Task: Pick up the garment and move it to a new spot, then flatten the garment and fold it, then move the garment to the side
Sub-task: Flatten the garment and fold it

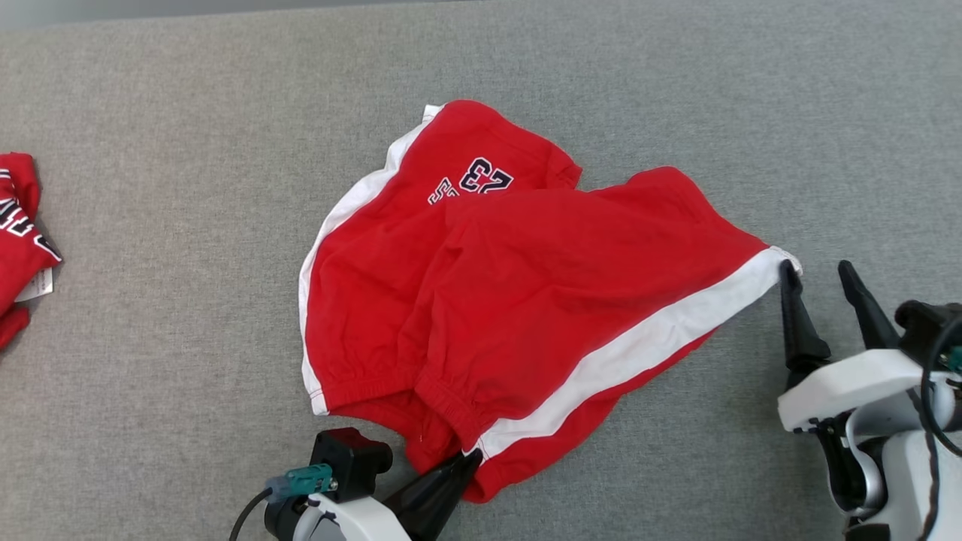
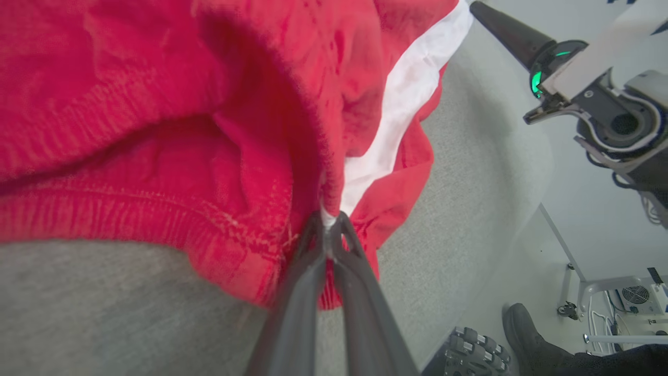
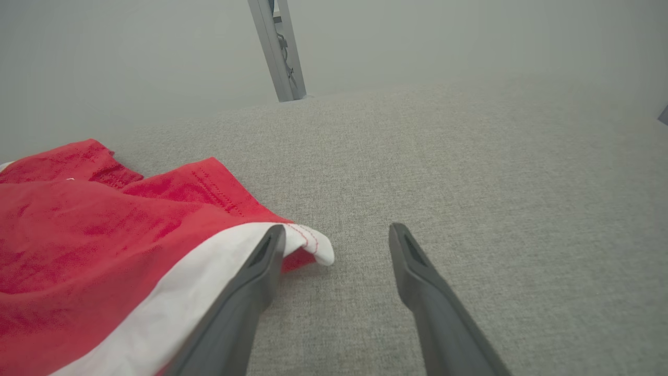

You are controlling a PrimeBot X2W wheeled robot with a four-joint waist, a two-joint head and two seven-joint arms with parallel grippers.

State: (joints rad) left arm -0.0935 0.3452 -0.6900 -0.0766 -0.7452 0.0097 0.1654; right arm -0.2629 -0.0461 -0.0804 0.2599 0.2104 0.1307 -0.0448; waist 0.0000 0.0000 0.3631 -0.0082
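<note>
Big grey table (image 1: 676, 90), and the red shorts (image 1: 526, 285) are lying rumpled around the middle of it, nowhere near flat yet. Another red garment (image 1: 19, 225) is sitting way off at the left edge. The shorts' white stripe (image 1: 639, 346) is running diagonally from the near waistband end out to the far-right hem, so that's basically the line both arms are working along. The left gripper (image 1: 467, 457) is pinching the stripe's waistband end, fingers squeezed together on the cloth. The right gripper (image 1: 817, 272) is gaping wide and holding nothing. Its left finger is touching the hem corner (image 1: 789, 261), which is just poking into the gap. I'm guessing the right arm needs to nudge left before closing, or it's grabbing air.
</note>
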